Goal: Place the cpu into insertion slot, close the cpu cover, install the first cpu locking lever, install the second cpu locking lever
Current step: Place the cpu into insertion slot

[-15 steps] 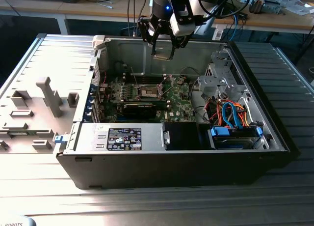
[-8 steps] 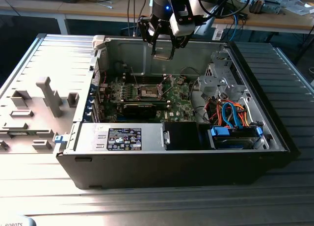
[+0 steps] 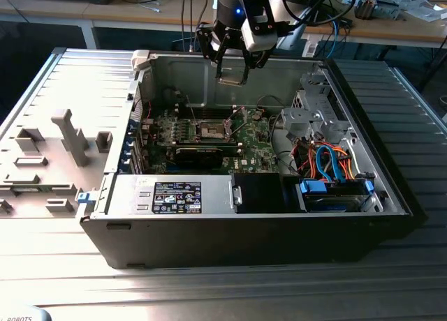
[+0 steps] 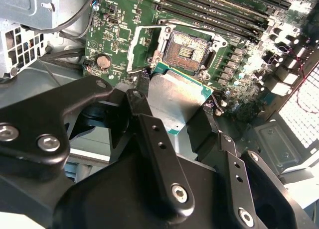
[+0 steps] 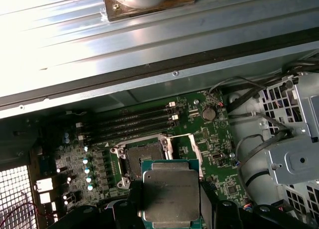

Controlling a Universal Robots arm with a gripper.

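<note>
My gripper [image 3: 232, 71] hangs above the open computer case, shut on the cpu [image 3: 231, 79], a flat square chip with a silver-grey top. Both wrist views show the cpu [image 4: 180, 95] [image 5: 171, 191] pinched between the black fingers [image 4: 149, 124]. The insertion slot [image 3: 209, 130] lies below on the green motherboard [image 3: 255, 146], its pin field bare [image 4: 185, 52] [image 5: 141, 159]. Beside the socket the cpu cover [image 4: 135, 49] [image 5: 188, 148] stands swung open. Two thin locking levers [image 3: 188, 109] stick up near the socket. The cpu is well above the slot, not touching it.
The case's metal walls [image 3: 174, 73] ring the board. A long black card [image 3: 199, 153] lies in front of the socket, memory slots [image 5: 129, 122] behind it. A drive cage [image 3: 318, 112] and coloured cables [image 3: 328, 160] fill the exterior view's right. A grey fixture tray [image 3: 49, 160] sits at the left.
</note>
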